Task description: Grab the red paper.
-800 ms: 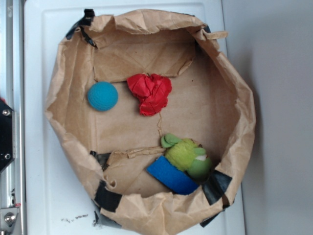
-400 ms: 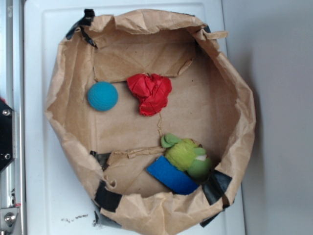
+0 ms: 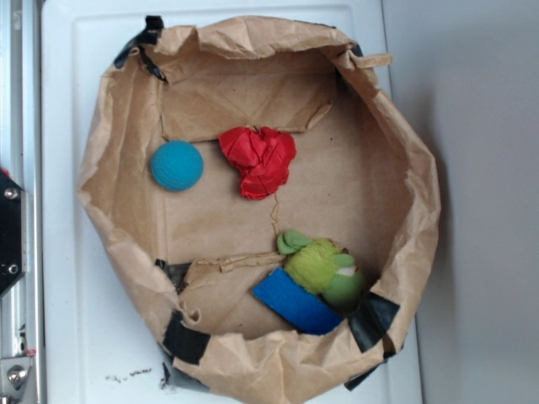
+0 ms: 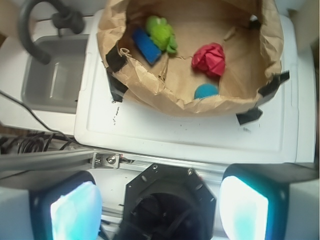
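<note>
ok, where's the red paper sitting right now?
In the exterior view the red paper lies on the floor of the brown paper bin, upper middle, just right of the teal ball and above the green plush toy.

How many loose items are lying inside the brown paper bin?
4. The red paper lies mid-floor, the teal ball just left of it, and the green plush toy rests against the flat blue piece at the near wall. The folded paper walls may hide more.
</note>
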You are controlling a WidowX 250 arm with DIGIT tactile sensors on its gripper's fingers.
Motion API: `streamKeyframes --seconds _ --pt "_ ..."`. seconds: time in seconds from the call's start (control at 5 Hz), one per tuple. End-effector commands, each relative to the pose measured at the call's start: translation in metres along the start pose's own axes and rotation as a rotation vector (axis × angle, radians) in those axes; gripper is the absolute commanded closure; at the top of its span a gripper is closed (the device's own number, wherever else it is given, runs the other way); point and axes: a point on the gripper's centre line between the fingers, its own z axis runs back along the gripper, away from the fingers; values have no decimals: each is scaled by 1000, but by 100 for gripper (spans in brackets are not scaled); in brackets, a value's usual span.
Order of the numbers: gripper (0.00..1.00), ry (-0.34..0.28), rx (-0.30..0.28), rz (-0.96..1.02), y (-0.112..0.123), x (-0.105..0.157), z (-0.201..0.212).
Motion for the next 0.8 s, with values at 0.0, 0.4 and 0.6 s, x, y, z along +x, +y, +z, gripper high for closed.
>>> streamKeyframes --seconds 0.0,0.4,0.6 --pt "0 -17 6 1 4 2 3" --pt "0 -17 6 1 4 2 3" --pt "0 -42 61 -15 -6 30 -8"
